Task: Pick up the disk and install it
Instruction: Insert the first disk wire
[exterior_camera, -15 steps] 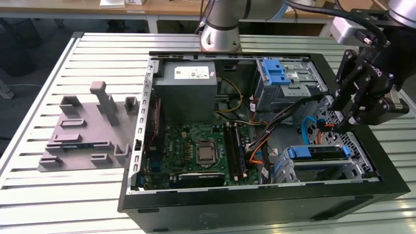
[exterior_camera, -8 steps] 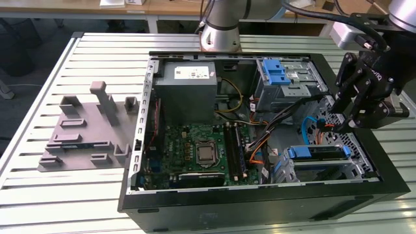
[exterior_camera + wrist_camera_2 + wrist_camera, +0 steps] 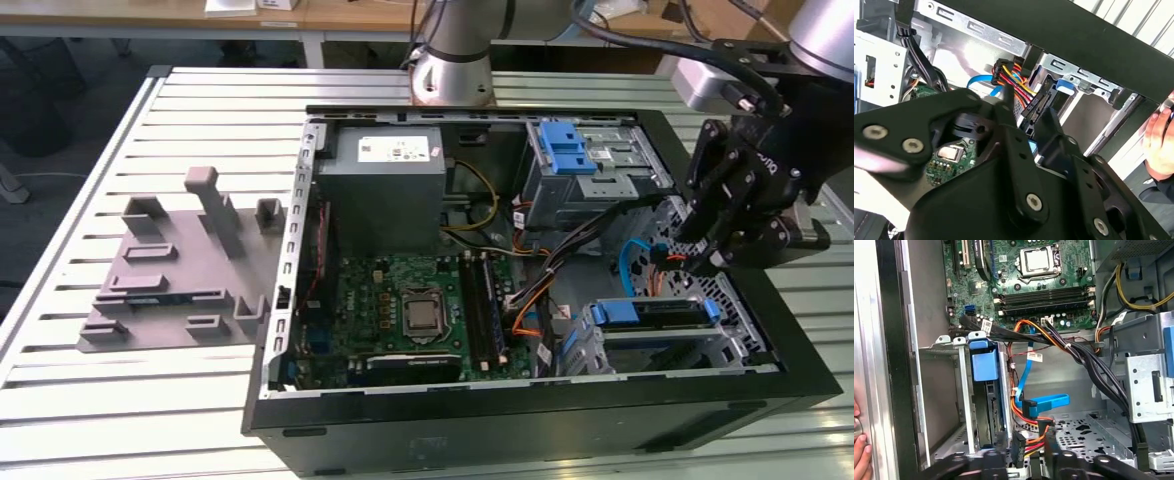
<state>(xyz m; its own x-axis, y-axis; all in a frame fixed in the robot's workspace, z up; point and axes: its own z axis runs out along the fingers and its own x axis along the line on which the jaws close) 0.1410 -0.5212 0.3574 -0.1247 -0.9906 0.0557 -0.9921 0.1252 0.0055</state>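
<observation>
The disk (image 3: 650,313), silver with blue plastic rails, sits slotted in the lower drive cage (image 3: 747,335) at the near right corner of the open computer case. In the first wrist view the disk (image 3: 986,412) stands on edge between the cage's metal walls, with its blue rail end (image 3: 985,365) towards the motherboard. My gripper (image 3: 694,262) hangs just above that cage, over the orange and blue cables. In the first wrist view the gripper (image 3: 1026,463) lies right beside the disk's end and the red-yellow power connector (image 3: 1041,422). Nothing visibly sits in it.
A grey power-supply box (image 3: 387,180) and an upper cage with a blue latch (image 3: 574,150) stand at the case's far side. Cable bundles (image 3: 1074,352) cross beside the cage. A person's hand (image 3: 1159,135) rests at the table edge. A grey fixture (image 3: 180,270) lies on the exterior view's left.
</observation>
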